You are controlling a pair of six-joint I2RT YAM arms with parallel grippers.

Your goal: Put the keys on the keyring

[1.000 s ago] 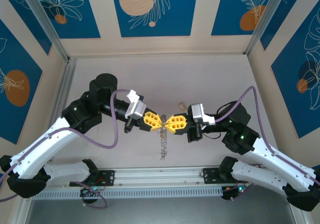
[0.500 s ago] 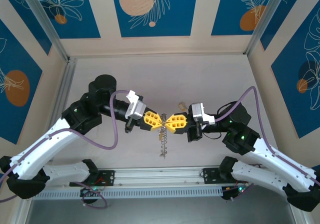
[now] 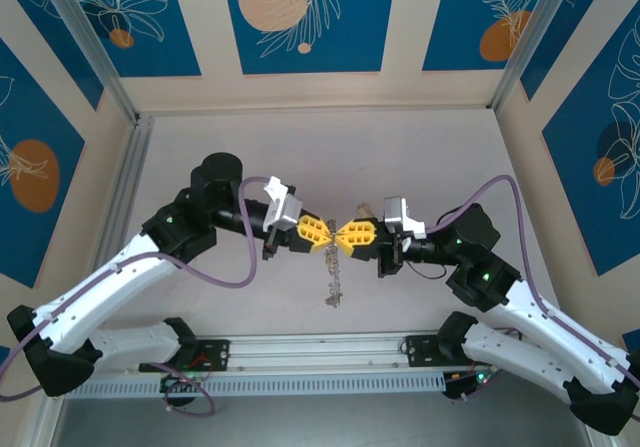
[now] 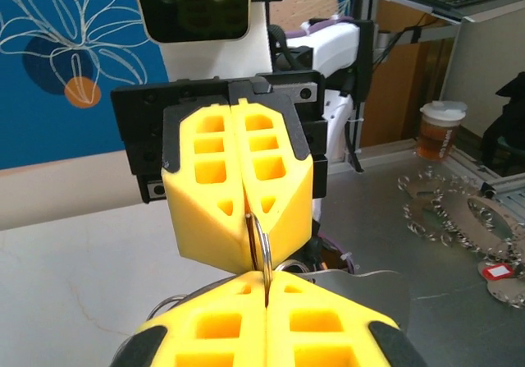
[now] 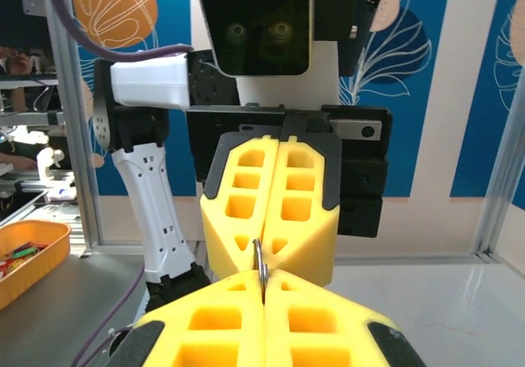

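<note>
Surface: a pale grey tabletop [image 3: 430,157] framed by aluminium posts, with a slotted metal rail [image 3: 320,352] along its near edge.
Room: cream walls carrying blue panels [image 3: 300,17] painted with white leaves and orange discs.
Left gripper [image 3: 322,233]: yellow honeycomb fingers pressed together, pinching the thin silver-grey metal keyring [image 4: 261,248] over mid-table.
Right gripper [image 3: 345,235]: tip to tip with the left one, fingers likewise pressed together on the same hoop.
Keys [image 3: 335,275]: a string of small silvery metal keys trailing from where the two tips meet toward the near rail.
From above: both arms bent inward; the hoop is too fine to make out.
Left wrist view: the hoop's wire runs between the two fingertip seams. Beyond sit a lidded paper cup [image 4: 441,129] and silvery toothed rings [image 4: 459,215] on a grey bench.
Right wrist view: a sliver of the wire [image 5: 259,264] at the seam, and an orange tray [image 5: 25,256] off to one side.
</note>
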